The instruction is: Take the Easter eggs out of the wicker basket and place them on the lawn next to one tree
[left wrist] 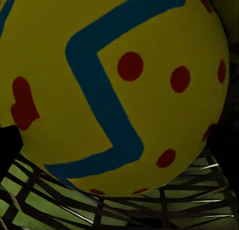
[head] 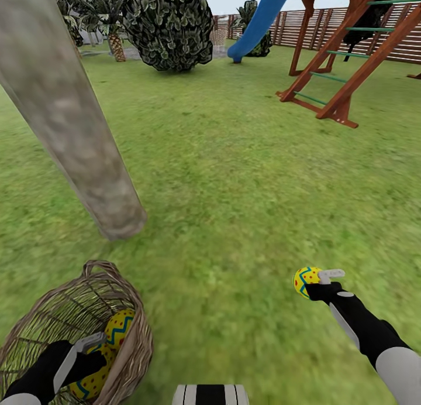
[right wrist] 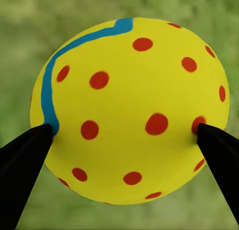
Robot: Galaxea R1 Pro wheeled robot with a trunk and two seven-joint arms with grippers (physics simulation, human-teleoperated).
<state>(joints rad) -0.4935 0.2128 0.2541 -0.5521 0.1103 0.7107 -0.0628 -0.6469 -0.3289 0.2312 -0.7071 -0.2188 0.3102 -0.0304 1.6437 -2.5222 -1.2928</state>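
Observation:
The wicker basket [head: 139, 349] sits on the lawn [head: 234, 188] at the lower left, close to the foot of the tree [head: 70, 118]. Two Easter eggs lie in it: one [head: 121, 325] by the rim and one [head: 88, 384] under my left hand. My left gripper [head: 96, 349] reaches into the basket. Up close, an egg [left wrist: 114, 90] sits between its dark fingertips [left wrist: 7, 145], with the basket weave [left wrist: 164, 210] beneath. My right gripper [head: 318, 283] holds the third egg [head: 305, 279] above the grass, the jaws pressed on both its sides [right wrist: 129, 90].
A round dark bush [head: 169, 24] stands far ahead. A blue slide [head: 257, 19] and a wooden climbing frame [head: 351, 59] are at the back right before a fence [head: 403, 48]. Open grass lies between the trunk and my right arm.

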